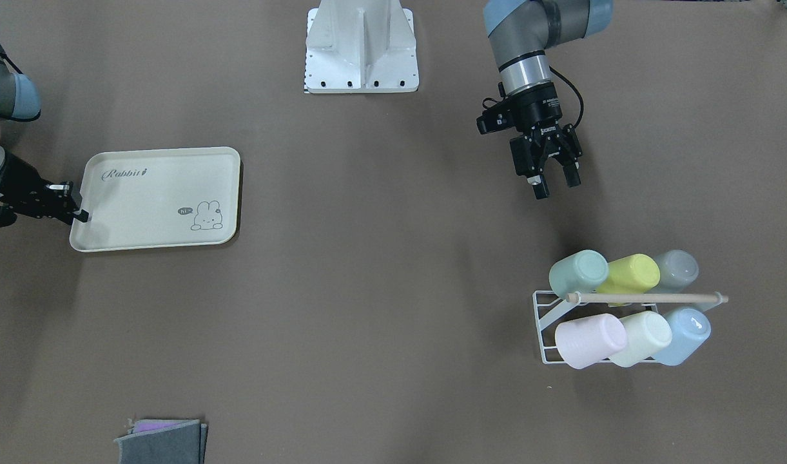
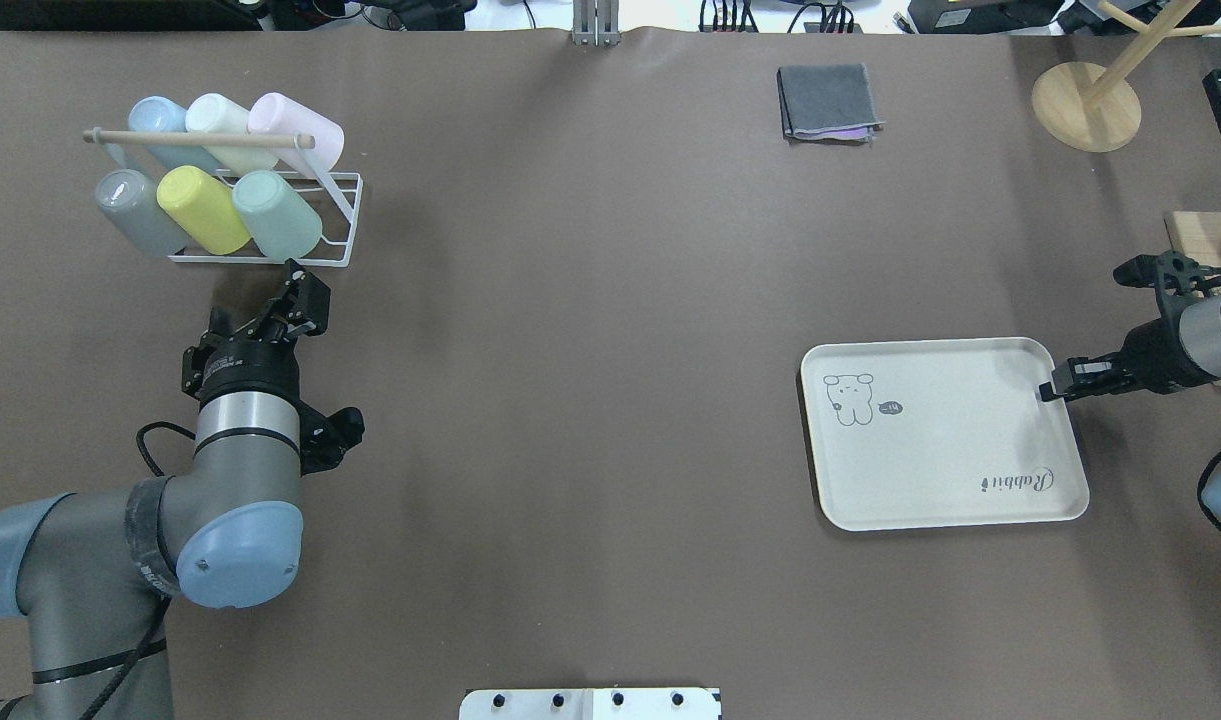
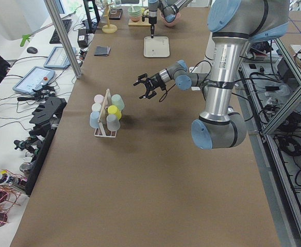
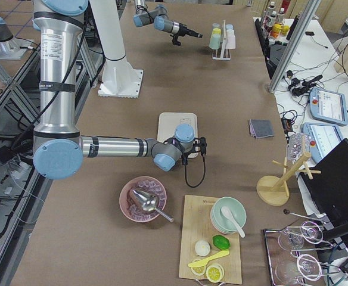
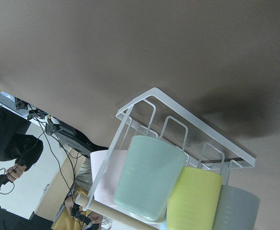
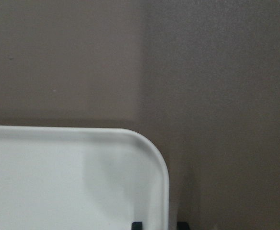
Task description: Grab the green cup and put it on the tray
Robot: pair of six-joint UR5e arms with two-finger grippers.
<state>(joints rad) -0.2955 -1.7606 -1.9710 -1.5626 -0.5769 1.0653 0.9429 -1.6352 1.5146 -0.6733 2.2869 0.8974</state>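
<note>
The green cup point(image 1: 579, 273) rests tilted on a white wire rack point(image 1: 548, 322), next to a yellow-lime cup point(image 1: 628, 276); it also shows in the overhead view point(image 2: 277, 214) and the left wrist view point(image 5: 147, 175). My left gripper point(image 1: 556, 182) is open and empty, hovering a short way from the rack's green-cup end point(image 2: 305, 288). The cream tray point(image 1: 161, 196) with "Rabbit" script lies flat and empty. My right gripper point(image 2: 1048, 390) is closing on the tray's rim point(image 6: 166, 191), one fingertip on each side of it.
The rack also holds grey, pink, cream-white and blue cups under a wooden rod point(image 1: 648, 298). A folded grey cloth point(image 2: 828, 102) lies at the far edge. A wooden stand point(image 2: 1085, 105) and a cutting board point(image 2: 1200, 235) are at the far right.
</note>
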